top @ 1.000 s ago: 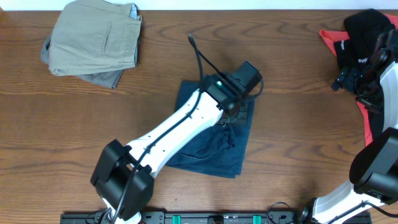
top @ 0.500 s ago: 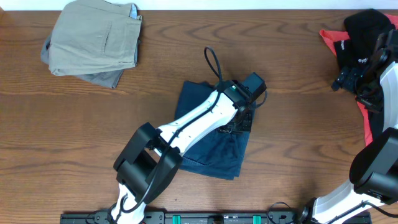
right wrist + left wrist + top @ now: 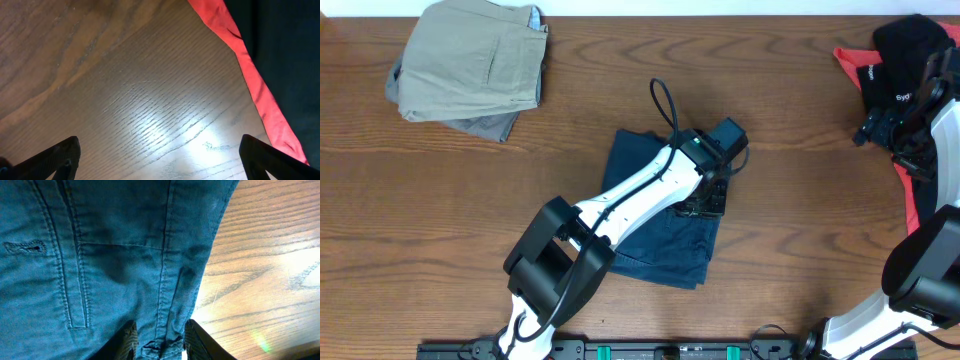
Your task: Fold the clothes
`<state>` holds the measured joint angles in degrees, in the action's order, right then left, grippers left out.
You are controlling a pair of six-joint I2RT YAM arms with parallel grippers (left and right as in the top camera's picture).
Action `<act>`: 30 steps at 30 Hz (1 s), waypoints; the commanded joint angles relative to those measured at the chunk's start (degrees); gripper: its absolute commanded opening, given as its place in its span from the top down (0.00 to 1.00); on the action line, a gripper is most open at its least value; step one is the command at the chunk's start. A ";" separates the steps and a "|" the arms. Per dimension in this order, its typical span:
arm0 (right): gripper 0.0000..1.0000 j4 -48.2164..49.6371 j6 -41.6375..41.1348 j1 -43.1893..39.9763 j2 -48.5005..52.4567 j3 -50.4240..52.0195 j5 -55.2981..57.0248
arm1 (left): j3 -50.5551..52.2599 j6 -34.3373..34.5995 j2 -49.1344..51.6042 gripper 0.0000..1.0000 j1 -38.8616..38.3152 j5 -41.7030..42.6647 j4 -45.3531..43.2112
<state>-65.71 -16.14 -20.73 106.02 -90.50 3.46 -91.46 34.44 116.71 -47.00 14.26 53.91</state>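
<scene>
One change logged: over the last second the left arm swung its base link rightward and carried the left gripper (image 3: pixel 706 196) along the right-hand edge of the dark navy-blue cotton shorts (image 3: pixel 665 248). Across the last half-second it barely shifted. The shorts lie flat at the middle of the brown wooden table (image 3: pixel 440 200). Wrist view: jaws drawn narrow, stitched hem bunched between them; this reads as a pinch on the hem. Judgement: grasp set, and a fold-over toward the left edge likely comes next. Right gripper (image 3: pixel 159 162) unchanged: spread wide, empty, over bare wood near the right edge, beside the coral-red garment (image 3: pixel 250 75). Folded khaki-beige shorts (image 3: pixel 470 65) sit at the far-left corner.
</scene>
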 commanded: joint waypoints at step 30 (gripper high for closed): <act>0.01 0.00 -0.79 -0.59 0.11 -0.07 0.39 | 11.72 -1.05 -3.32 0.72 -3.50 6.08 -9.79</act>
<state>-65.71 -16.14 -20.73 106.02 -90.50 3.46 -78.67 34.46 116.14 -50.72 19.38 43.48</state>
